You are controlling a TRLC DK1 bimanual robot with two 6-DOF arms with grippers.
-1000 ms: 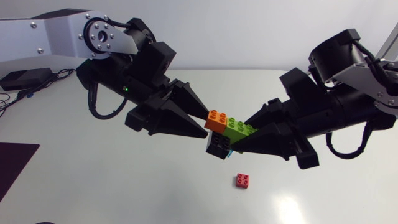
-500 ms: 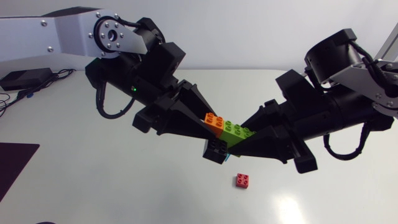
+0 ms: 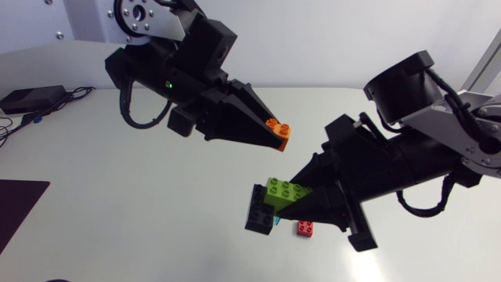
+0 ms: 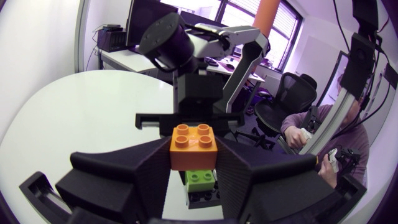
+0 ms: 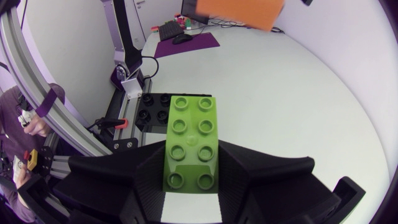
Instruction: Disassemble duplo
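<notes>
My left gripper (image 3: 279,133) is shut on a small orange brick (image 3: 277,128), held in the air apart from the rest of the stack. In the left wrist view the orange brick (image 4: 194,145) sits between the fingers. Lower and nearer the table's front, my right gripper (image 3: 291,200) is shut on a green brick (image 3: 285,189). A black brick (image 3: 257,208) hangs under the green one, with a light blue piece (image 3: 276,222) beneath. In the right wrist view the green brick (image 5: 191,140) lies between the fingers, the black brick (image 5: 151,111) beyond it. A small red brick (image 3: 305,228) lies on the table.
A black box with cables (image 3: 31,99) rests at the table's far left. A dark purple mat (image 3: 17,210) lies at the left front edge.
My left gripper has closed on the orange brick, pulled it off the green brick and risen toward the back. My right gripper has dropped toward the front with the green and black bricks.
</notes>
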